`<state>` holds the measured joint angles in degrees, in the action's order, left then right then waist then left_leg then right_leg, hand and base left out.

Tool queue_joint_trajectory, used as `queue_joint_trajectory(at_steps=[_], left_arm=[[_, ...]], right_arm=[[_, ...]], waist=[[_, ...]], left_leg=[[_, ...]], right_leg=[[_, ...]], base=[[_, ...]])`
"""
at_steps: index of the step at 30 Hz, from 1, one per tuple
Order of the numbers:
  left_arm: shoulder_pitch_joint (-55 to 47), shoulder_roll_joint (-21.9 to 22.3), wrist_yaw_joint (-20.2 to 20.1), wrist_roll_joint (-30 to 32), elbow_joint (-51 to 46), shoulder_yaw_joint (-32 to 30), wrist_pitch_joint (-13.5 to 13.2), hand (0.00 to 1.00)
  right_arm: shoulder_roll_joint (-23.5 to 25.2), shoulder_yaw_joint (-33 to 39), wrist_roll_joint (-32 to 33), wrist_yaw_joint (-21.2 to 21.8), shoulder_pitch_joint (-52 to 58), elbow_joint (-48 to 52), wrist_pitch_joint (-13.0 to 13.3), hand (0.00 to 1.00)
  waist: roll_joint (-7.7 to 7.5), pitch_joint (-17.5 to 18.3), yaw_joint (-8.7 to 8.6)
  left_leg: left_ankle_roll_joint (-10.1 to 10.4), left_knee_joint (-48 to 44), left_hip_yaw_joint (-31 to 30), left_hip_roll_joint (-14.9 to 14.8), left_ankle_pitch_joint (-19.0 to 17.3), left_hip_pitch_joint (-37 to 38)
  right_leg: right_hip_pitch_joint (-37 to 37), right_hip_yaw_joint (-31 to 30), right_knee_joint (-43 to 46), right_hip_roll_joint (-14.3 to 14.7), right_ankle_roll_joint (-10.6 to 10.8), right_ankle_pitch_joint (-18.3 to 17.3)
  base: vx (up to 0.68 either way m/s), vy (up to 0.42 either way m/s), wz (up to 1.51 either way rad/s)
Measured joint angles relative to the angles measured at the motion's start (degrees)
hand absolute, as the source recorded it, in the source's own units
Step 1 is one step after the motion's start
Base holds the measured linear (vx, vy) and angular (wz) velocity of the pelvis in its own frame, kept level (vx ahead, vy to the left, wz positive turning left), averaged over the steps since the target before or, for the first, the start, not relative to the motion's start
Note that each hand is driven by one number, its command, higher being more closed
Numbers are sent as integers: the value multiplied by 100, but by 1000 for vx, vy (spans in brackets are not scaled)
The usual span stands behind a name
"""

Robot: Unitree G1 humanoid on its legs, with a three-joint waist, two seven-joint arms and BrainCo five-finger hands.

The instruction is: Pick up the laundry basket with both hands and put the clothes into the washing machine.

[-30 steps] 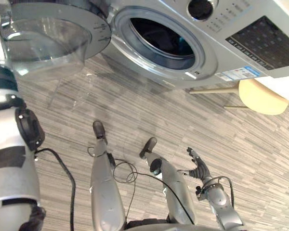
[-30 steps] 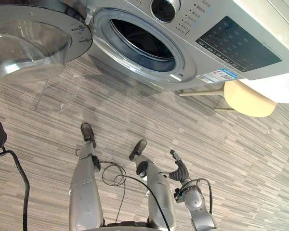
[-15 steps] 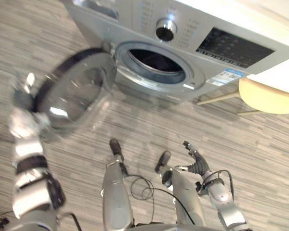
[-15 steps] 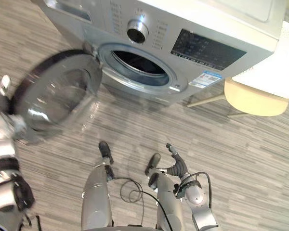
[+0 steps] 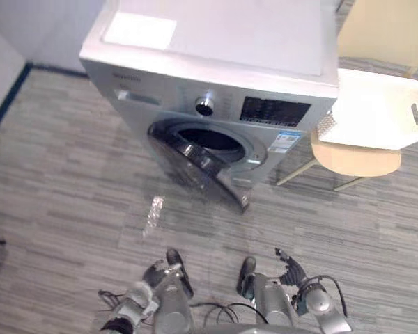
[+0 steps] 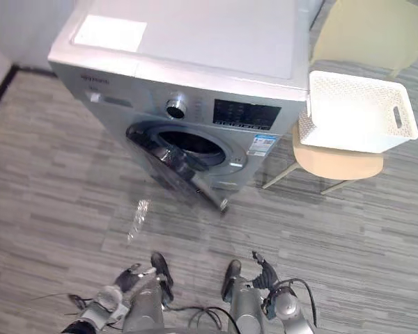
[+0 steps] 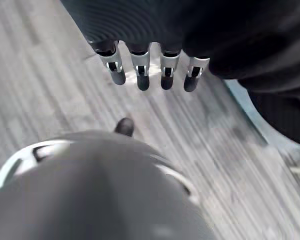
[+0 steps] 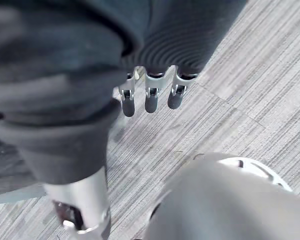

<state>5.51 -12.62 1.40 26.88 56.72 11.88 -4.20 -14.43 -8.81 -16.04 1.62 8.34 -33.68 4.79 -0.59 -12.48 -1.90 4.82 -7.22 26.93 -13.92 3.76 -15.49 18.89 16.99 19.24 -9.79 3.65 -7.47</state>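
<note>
The silver washing machine (image 5: pixel 216 76) stands ahead, its round glass door (image 5: pixel 198 165) swung partway across the drum opening and left ajar. To the machine's right a white perforated laundry basket (image 6: pixel 355 111) rests on a pale round stool (image 6: pixel 338 163); I cannot make out what lies inside it. My left hand (image 6: pixel 110 298) hangs low at the lower left, far from both. In the left wrist view its fingers (image 7: pixel 142 70) are relaxed over bare floor. My right hand (image 5: pixel 292 270) hangs low at the lower right, its fingers (image 8: pixel 149 97) relaxed and holding nothing.
Grey striped plank flooring (image 5: pixel 70 188) stretches between me and the machine. A pale chair back (image 6: pixel 366 31) stands behind the basket. A wall with a dark skirting line (image 5: pixel 7 97) runs along the far left.
The view has pulled back and up, bringing the whole basket into sight. The machine's door swung from wide open to ajar. My left arm dropped from the door to my side.
</note>
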Motion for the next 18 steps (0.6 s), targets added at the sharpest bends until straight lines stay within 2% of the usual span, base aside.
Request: queue_joint_trajectory(at_steps=[4, 6, 7, 13, 18], left_arm=[[964, -235, 136, 264, -3, 454, 1, 0], [1393, -416, 251, 375, -88, 611, -31, 0], [1432, -430, 250, 385, -107, 613, -53, 0], [1113, -79, 218, 295, -82, 864, -121, 0], [709, 23, 287, -191, -11, 631, -105, 0]], right_arm=[[-61, 1, -47, 88, -10, -142, 45, 0], [-63, 6, -66, 119, -13, -153, 48, 0], [-63, 6, -78, 119, -13, -153, 53, 0], [46, 206, -257, 90, -142, -358, 35, 0], [117, 214, -255, -43, -187, -374, 30, 0]], waist=[[72, 41, -136], [77, 44, -351], [80, 46, -374], [101, 43, -358], [130, 37, -330]], left_leg=[[-31, 250, 157, 39, 137, 33], [-42, 385, 163, 100, 192, 36], [-41, 398, 163, 111, 192, 42], [-41, 522, 29, 215, 192, 79], [-40, 531, -89, 235, 193, 66]], right_leg=[[13, -116, -353, 100, 8, 274], [3, -109, -481, 96, 27, 376], [-5, -108, -519, 98, 38, 399], [-175, 12, -764, 64, 80, 453], [-306, 156, -868, 59, 90, 461]], base=[[-2, 40, -25], [34, 40, -2], [56, 37, -13], [73, 37, 9], [44, 20, 14]])
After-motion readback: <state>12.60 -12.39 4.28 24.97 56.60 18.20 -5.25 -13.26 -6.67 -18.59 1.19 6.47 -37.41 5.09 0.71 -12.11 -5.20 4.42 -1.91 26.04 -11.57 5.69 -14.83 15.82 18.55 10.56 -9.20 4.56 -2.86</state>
